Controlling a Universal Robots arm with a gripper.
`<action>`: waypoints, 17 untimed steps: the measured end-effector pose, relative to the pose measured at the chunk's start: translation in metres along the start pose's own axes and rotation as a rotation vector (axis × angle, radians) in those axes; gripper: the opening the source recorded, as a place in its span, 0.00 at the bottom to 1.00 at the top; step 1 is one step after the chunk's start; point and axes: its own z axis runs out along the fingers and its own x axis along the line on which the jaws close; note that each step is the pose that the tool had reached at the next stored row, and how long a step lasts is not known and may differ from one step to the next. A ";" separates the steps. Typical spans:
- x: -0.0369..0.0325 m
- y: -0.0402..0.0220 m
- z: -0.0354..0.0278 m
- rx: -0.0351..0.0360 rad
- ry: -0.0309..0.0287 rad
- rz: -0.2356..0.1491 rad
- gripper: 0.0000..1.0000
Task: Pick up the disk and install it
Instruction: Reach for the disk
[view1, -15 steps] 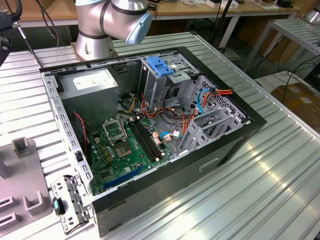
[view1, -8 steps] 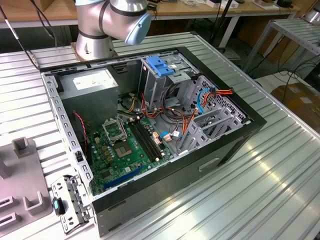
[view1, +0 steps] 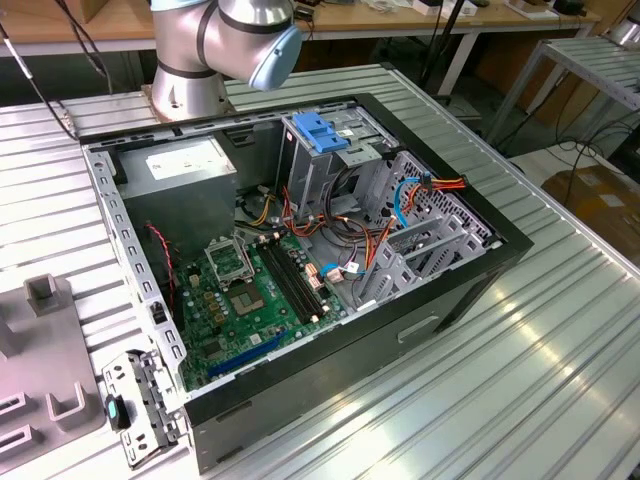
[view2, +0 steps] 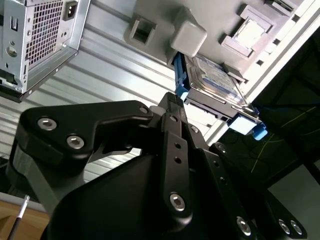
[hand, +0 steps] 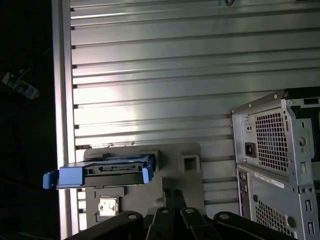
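- Nearest the cameras, black end effector (hand: 173, 200) over the ribbed metal worktop (hand: 175, 75); fully shut; nothing seen in its hold
- Just beyond, the disk (view2: 216, 75) on its edge and label sideways in a grey holder (hand: 182, 172), blue rails along its sides, at the worktop's edge; apart from the end effector in the first wrist view
- Further off in both wrist views, vented rear of a computer case (hand: 272, 165) on the worktop, well apart from the holder
- In the exterior view, same case open at mid worktop: green circuit board (view1: 245, 295) on its floor, grey power box (view1: 190, 165) in a back corner, blue latch (view1: 320, 130) atop the drive cage (view1: 330, 175)
- Behind the case, base of the arm (view1: 215, 45)
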 end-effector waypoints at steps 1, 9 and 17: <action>0.0040 0.0001 -0.0001 0.0001 0.0002 0.000 0.11; 0.0375 0.0014 0.0007 0.0001 0.0030 0.000 0.11; 0.0756 -0.0002 0.0015 0.0007 0.0074 -0.008 0.11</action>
